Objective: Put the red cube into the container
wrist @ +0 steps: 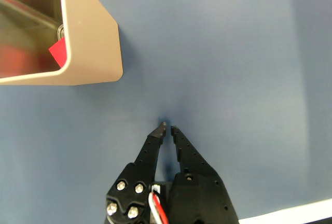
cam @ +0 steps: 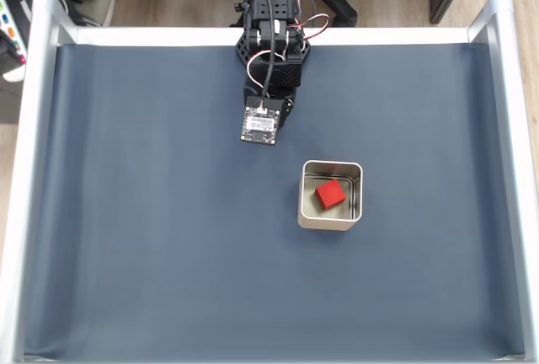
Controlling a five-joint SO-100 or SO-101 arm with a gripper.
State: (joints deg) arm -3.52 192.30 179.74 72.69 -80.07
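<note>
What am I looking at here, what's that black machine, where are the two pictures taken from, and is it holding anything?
The black machine is a small robot arm standing at the far edge of a dark blue mat. The fixed view looks straight down on the whole table. The wrist view comes from a camera on the arm itself, looking past its gripper. The two fingers are nearly together above bare mat and hold nothing. On the mat stands a square metal container, and the red cube already lies inside it.

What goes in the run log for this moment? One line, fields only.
red cube: inside container | gripper: shut, empty, over blue mat, apart from container | placement: looks done
</note>
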